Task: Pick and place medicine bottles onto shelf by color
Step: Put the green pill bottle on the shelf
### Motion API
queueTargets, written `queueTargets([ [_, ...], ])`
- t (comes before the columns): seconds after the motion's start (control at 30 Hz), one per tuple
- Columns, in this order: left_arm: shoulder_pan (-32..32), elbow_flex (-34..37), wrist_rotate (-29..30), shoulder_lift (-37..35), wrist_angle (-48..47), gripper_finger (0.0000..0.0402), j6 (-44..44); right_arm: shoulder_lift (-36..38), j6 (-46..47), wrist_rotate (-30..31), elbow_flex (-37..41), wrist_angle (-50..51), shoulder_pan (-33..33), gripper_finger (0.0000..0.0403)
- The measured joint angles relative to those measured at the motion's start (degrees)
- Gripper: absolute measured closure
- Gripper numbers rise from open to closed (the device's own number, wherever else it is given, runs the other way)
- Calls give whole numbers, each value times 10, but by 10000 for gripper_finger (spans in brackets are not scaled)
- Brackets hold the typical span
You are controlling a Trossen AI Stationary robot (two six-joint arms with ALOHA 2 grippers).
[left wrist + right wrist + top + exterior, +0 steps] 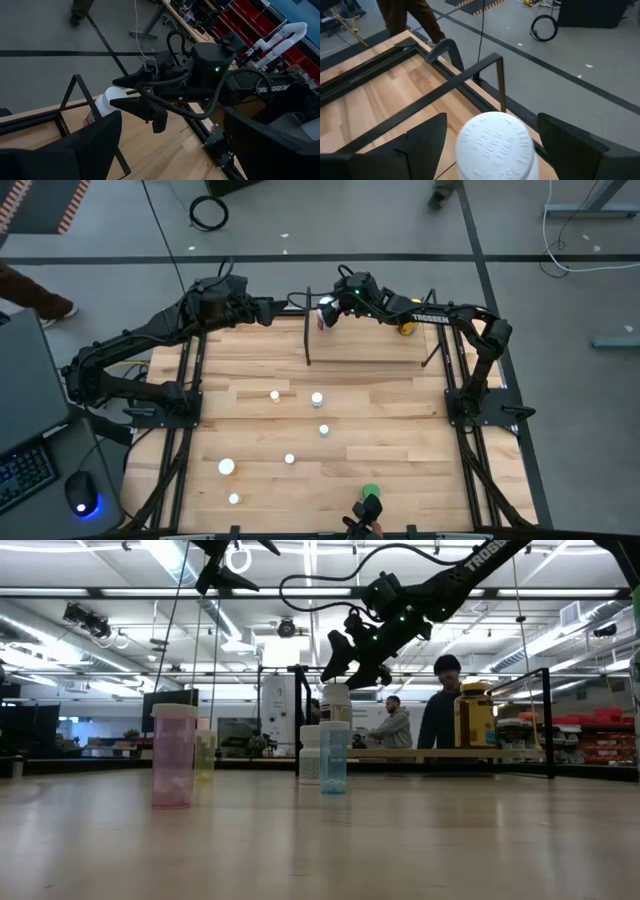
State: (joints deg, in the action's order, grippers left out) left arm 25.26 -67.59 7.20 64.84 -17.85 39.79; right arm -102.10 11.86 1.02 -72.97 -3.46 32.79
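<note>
Right hand (327, 313) open over white bottle (325, 314) at shelf (370, 345) edge

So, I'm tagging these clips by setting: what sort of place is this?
Likely a robotics lab or workshop. The wooden table stands on a bare grey floor with cables, the low view shows an open hall with ceiling strip lights and people at benches, and red parts bins line one side.
</note>
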Motion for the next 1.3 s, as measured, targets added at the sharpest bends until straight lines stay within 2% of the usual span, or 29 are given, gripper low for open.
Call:
queueTargets([
  [0.27,0,0,-3,0,1,47,-2,0,-1,-1,-1,-7,-6,87],
  [0.5,0,0,-53,0,15,47,-18,6,-46,8,-54,19,-6,87],
  [0.73,-1,0,-61,0,29,47,-17,8,-71,12,-141,148,-4,87],
  [1.0,-1,0,-75,0,43,47,-34,14,-54,23,-274,323,-16,87],
  [1.3,-13,0,-75,0,42,47,-22,15,-40,17,-413,547,-62,90],
])
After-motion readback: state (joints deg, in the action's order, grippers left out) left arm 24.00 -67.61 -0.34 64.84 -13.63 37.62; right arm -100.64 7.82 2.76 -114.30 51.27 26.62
